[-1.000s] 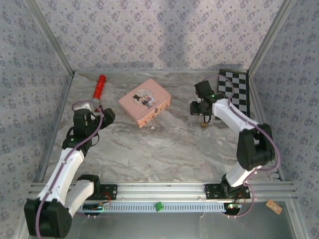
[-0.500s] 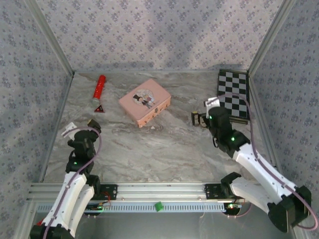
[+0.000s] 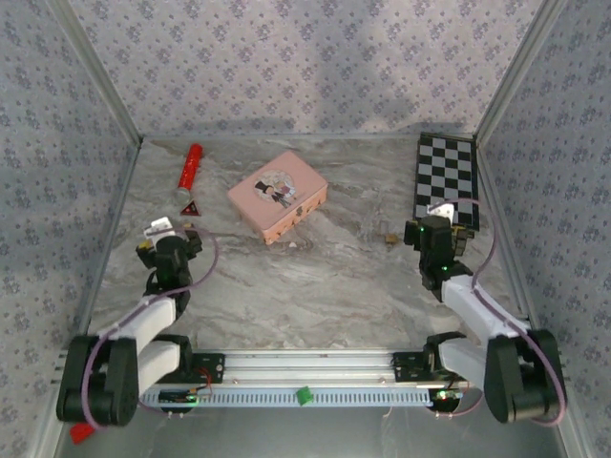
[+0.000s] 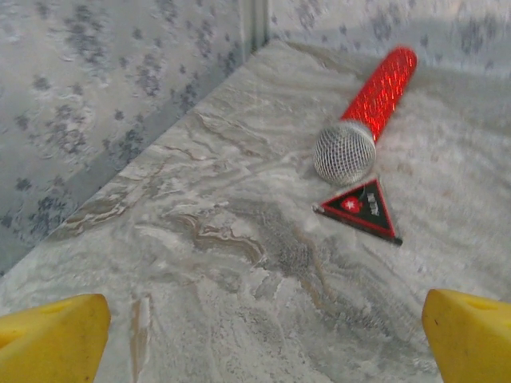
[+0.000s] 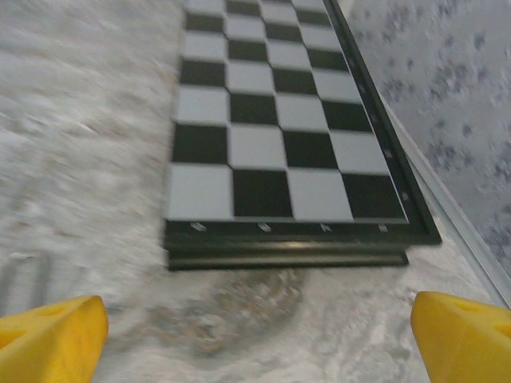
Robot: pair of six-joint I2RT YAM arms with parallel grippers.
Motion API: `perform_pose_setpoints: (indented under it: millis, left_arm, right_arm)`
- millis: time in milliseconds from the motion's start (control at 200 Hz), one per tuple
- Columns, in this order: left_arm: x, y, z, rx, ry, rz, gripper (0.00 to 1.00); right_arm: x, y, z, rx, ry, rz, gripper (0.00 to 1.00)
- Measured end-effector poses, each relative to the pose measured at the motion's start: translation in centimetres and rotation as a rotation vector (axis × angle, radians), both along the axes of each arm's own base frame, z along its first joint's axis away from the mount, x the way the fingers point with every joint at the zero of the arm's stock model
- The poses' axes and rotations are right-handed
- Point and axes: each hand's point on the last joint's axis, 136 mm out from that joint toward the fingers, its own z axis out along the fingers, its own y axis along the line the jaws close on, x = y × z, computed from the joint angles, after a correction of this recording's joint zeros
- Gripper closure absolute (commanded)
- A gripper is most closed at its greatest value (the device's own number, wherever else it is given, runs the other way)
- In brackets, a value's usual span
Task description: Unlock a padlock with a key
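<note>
Our left gripper (image 4: 259,339) and right gripper (image 5: 257,335) gape empty
We find the tiny brass-gold padlock (image 3: 389,238) lying free (just left of the right one).

Robot-lab test cell before you: two arms (image 3: 474,303) bolted to an aluminium rail (image 3: 305,361), marbled tabletop (image 3: 325,277), wallpapered panels (image 3: 305,57) enclosing it.

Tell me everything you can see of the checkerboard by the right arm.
The checkerboard is a rectangular board of black and white squares in a raised dark frame, with small pale marks on its near rim. It lies flat on the marble table in the far right corner, near the wall. Nothing stands on it or touches it; the open right gripper points at its near edge, short of it.
</note>
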Motion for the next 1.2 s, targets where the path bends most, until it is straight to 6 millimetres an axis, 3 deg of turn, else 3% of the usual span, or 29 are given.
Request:
perform_pose_setpoints:
  millis: [90, 160, 375, 530, 740, 900, 1199]
  left_arm:
    - [1.2, -0.7, -1.7, 0.056, 0.06, -0.061, 0.0]
    - [1.8, -1.3, -2.5, 0.08, 0.086, -0.112, 0.0]
    - [4.5, -2.7, -1.9, 0.078, 0.012, -0.216, 0.0]
    - [5.2, -3.3, -4.9, 0.06, 0.092, -0.272, 0.0]
    - [7.4, -2.7, -2.7, 0.035, 0.042, -0.271, 0.0]
    - [7.3, -2.7, -3.1, 0.025, 0.058, -0.279, 0.0]
    - [7.3, -2.8, -3.2, 0.022, 0.065, -0.285, 0.0]
  right_arm:
    - [0.0, -0.5, -2.7, -0.03, 0.036, -0.005, 0.01]
    - [0.5, -0.5, -3.5, -0.045, 0.033, 0.011, 0.01]
    - [3.1, 0.5, -1.4, -0.022, -0.108, 0.12, 0.01]
    - [3.7, 1.1, -1.4, 0.031, -0.159, 0.215, 0.01]
    - [4.2, 1.9, -2.5, 0.08, -0.162, 0.29, 0.01]
    - [4.9, 2.2, -4.6, 0.102, -0.095, 0.303, 0.01]
    - [5.9, 1.0, -3.6, 0.094, -0.122, 0.237, 0.01]
